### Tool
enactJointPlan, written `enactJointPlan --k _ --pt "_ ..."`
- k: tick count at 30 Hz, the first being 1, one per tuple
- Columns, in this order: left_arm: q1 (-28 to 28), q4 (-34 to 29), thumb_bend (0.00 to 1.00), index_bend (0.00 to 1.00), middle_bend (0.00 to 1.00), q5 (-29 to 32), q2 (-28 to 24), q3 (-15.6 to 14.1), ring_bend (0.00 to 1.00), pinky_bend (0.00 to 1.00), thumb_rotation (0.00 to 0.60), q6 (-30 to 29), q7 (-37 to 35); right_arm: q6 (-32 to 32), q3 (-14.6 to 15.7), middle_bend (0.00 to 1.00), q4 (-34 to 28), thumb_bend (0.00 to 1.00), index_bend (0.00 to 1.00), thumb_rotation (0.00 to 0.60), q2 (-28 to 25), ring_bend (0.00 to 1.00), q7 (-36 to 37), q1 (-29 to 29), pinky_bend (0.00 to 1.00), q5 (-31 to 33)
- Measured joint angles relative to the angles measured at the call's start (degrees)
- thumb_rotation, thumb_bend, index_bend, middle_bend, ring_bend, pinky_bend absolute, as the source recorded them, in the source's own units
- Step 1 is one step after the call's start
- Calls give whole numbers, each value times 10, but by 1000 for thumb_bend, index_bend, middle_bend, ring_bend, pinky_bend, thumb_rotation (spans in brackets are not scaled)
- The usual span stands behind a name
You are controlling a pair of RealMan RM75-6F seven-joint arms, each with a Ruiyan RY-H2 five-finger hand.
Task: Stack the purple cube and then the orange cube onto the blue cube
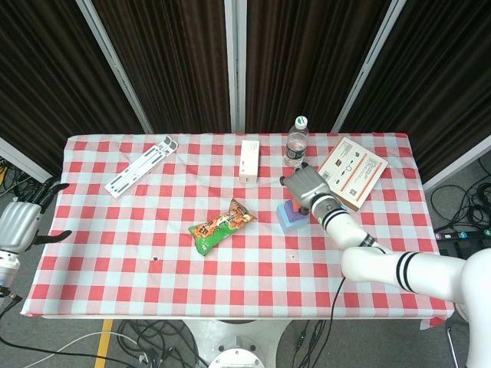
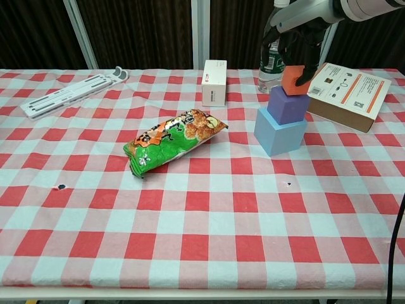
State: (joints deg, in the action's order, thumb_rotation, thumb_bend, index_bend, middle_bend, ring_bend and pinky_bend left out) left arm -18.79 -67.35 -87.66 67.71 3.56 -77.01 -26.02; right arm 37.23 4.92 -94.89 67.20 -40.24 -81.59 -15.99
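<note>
The blue cube (image 2: 280, 131) stands on the checked table, right of centre, with the purple cube (image 2: 288, 105) stacked on it. The orange cube (image 2: 293, 80) sits at the top of the purple cube, gripped by my right hand (image 2: 297, 47), whose fingers come down around it. In the head view the right hand (image 1: 305, 188) covers only the top of the stack, and most of the blue cube (image 1: 287, 223) shows. Whether the orange cube rests on the purple one or hovers just above it I cannot tell. My left hand (image 1: 23, 222) hangs off the table's left edge, open.
A green and orange snack bag (image 2: 172, 138) lies left of the stack. A white box (image 2: 214, 91) and a water bottle (image 2: 270, 58) stand behind it. A printed carton (image 2: 348, 94) lies close to the right of the cubes. A white stand (image 2: 69, 94) is at far left.
</note>
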Motion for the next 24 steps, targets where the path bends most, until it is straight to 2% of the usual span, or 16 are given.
enactJointPlan --k 9,13,18,21,24 --pt "1 3 86 215 172 1 0 0 169 348 600 -1 -2 4 18 480 5 150 239 600 13 221 6 -12 138 8" --pt "2 5 86 215 172 1 0 0 169 348 600 -2 -4 8 23 392 10 149 212 600 17 174 9 -16 134 10" --pt "2 5 85 216 172 2 1 0 169 348 600 -3 -5 10 23 235 12 135 81 600 19 68 18 -17 109 9" --pt "2 5 86 215 172 2 0 1 169 348 600 -4 -6 9 21 171 10 123 23 600 16 24 26 -17 95 5" --pt "2 4 85 215 172 1 -1 1 169 348 600 -4 -7 6 20 147 3 109 3 600 9 7 31 -17 85 1"
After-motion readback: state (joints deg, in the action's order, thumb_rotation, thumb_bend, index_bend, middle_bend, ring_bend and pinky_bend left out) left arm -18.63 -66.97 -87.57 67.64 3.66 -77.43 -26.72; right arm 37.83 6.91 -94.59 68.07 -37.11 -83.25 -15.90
